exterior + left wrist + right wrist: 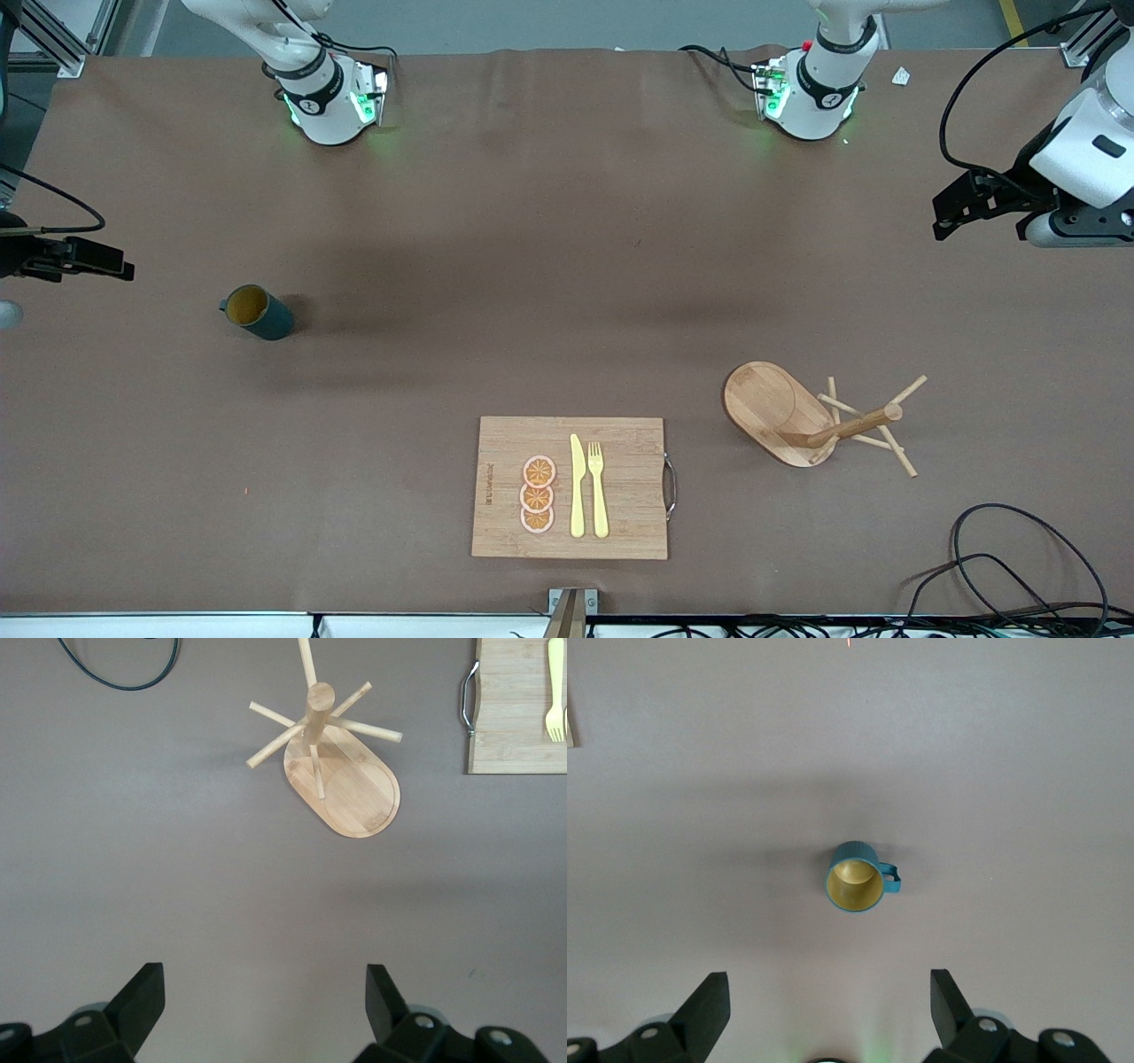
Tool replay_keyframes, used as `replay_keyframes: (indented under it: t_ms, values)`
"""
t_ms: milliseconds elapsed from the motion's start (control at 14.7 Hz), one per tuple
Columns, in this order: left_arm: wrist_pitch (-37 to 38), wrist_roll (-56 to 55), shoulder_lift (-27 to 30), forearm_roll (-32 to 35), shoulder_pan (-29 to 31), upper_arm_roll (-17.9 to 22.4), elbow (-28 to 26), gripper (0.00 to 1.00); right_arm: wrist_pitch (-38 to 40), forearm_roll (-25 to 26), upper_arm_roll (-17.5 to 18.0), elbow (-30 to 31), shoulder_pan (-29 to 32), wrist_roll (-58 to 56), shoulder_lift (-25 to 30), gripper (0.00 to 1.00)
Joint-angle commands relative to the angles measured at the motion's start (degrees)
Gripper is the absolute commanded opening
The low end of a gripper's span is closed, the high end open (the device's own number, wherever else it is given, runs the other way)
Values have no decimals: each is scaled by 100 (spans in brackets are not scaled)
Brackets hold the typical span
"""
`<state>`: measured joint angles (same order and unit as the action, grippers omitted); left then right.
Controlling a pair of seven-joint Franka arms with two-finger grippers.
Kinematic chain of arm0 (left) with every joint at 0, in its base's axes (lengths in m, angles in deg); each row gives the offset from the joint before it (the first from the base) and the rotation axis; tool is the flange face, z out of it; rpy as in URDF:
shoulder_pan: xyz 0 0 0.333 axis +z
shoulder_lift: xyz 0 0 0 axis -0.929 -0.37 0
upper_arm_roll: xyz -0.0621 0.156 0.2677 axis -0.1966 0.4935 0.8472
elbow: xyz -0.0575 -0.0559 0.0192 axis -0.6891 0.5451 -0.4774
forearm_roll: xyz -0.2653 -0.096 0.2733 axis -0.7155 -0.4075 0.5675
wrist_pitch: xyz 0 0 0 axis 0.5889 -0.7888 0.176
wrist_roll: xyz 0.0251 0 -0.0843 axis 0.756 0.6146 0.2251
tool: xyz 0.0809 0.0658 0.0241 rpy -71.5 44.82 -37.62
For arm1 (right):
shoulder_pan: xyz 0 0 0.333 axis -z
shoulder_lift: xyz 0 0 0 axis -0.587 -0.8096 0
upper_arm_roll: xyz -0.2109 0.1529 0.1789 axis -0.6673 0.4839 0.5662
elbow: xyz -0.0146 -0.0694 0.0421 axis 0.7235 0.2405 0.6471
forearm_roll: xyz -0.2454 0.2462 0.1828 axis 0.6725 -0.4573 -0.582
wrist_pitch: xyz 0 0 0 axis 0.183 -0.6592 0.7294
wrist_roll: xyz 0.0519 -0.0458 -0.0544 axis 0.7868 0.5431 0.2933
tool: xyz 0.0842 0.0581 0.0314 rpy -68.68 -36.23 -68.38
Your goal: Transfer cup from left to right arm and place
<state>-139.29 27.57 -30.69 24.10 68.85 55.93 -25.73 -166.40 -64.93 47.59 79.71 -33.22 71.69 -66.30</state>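
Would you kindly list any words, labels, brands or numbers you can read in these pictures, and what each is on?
Nothing reads clearly.
Cutting board: a dark mark along one edge, too small to read.
Arm bases: round emblems, too small to read.
Cup and peg rack: no visible text.

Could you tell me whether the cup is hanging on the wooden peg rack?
No, the cup stands upright on the table, well apart from the rack.

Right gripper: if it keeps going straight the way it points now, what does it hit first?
Probably bare table. The right gripper, fingers open, points down at the surface; the cup stands upright just ahead of the gap between the fingers, so a straight descent looks likely to land short of it, though depth is unclear.
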Motion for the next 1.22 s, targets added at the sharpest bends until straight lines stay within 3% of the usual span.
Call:
replay_keyframes:
  t_ms: [0, 136, 407, 1153]
  values:
    - [16, 23, -52, 14, 31, -21, 114, 100, 194, 26, 88, -91, 0, 88, -11, 100]
    - [16, 23, -52, 14, 31, -21, 114, 100, 221, 27, 88, 5, -1, 79, 76, 100]
    - [16, 23, -52, 14, 31, -21, 114, 100, -147, 88, 88, 1015, -36, 71, 884, 100]
    - [16, 41, -52, 14, 31, -21, 114, 100, 160, 291, 97, 1218, -255, 79, 1579, 100]
